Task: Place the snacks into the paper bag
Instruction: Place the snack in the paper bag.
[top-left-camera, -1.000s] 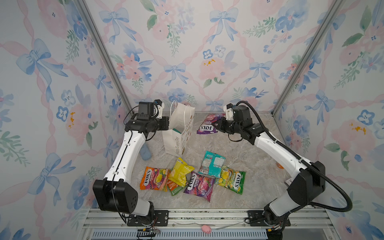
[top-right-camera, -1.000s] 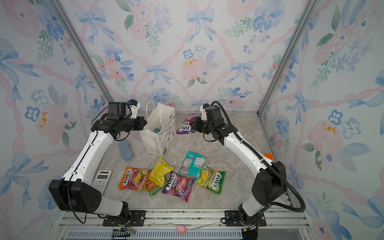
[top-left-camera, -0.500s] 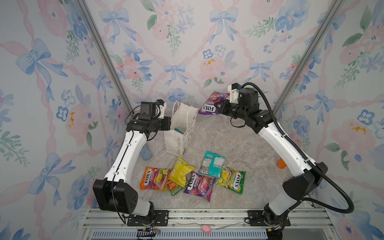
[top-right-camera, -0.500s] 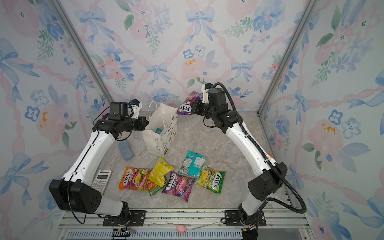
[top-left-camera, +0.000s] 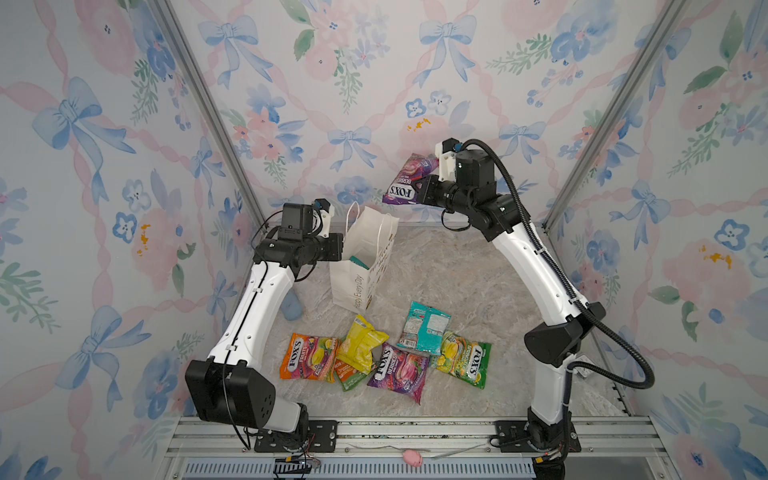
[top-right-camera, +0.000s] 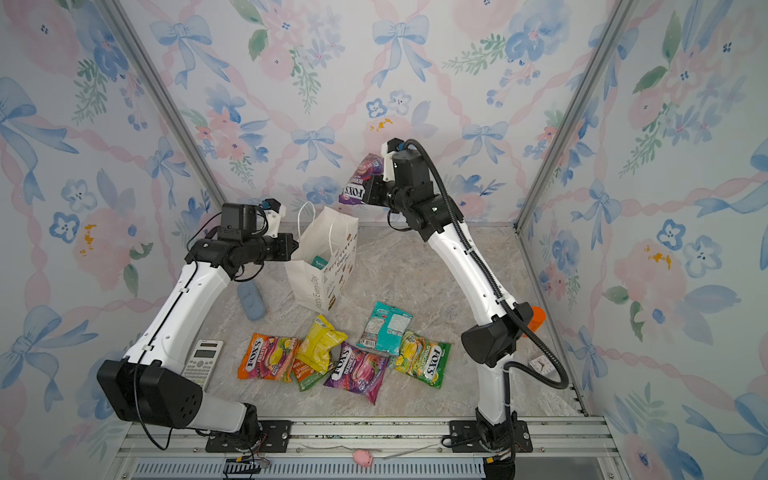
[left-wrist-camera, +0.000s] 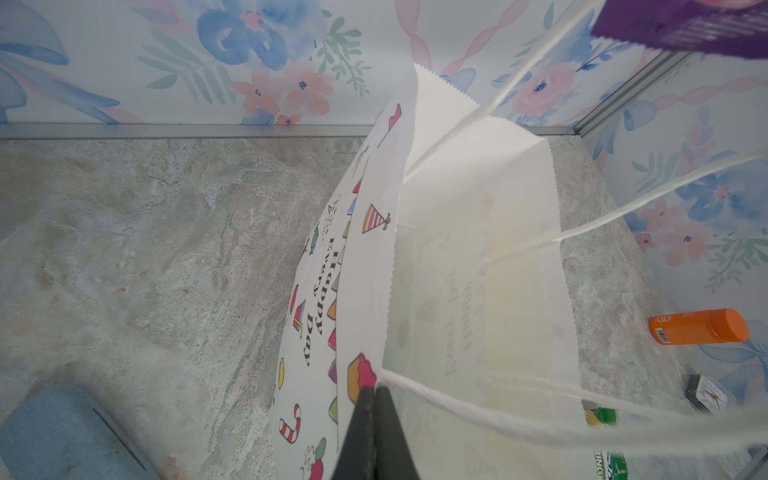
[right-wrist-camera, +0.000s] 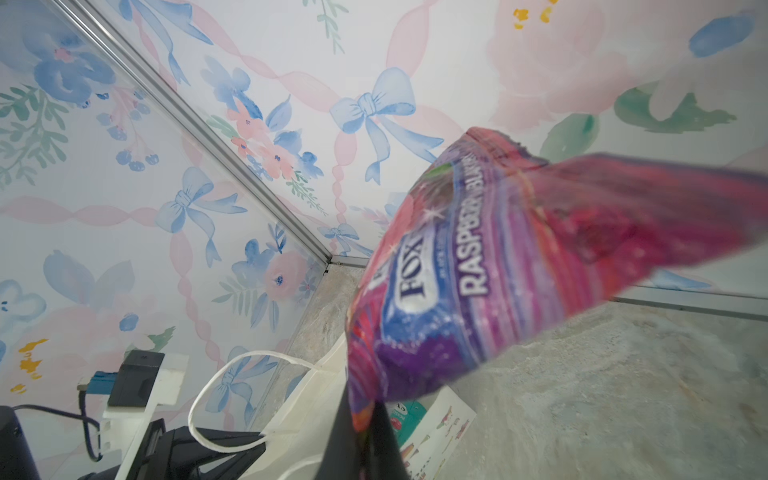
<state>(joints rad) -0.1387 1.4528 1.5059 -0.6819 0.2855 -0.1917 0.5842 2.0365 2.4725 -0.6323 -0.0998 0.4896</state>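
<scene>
**Purple packet aloft, bag mouth pinched open**

Right gripper (right-wrist-camera: 368, 411): jaws closed on one corner of the purple FOX'S packet (top-left-camera: 406, 183), which juts out sideways from the jaws, high above the table (top-left-camera: 457, 270).

Left gripper (left-wrist-camera: 374, 392): clamped on the rim of the paper bag (top-left-camera: 353, 286), just beside a cord handle (left-wrist-camera: 478, 419). The bag stands upright with its mouth open.

Packet against bag: in both top views it sits above the mouth and off toward the right arm's side, well apart from the rim and not yet over the opening.

Step in hand, as I read it: carry the packet across and drop it in. Bring it square over the mouth, tip the free end down, thread it between the handles, and release only once that end is below the rim. This needs a firm left pinch so the bag does not tip.

A teal packet (top-left-camera: 358, 262) shows inside. The other snacks (top-left-camera: 397, 372) lie clustered on the table in front of the bag
</scene>
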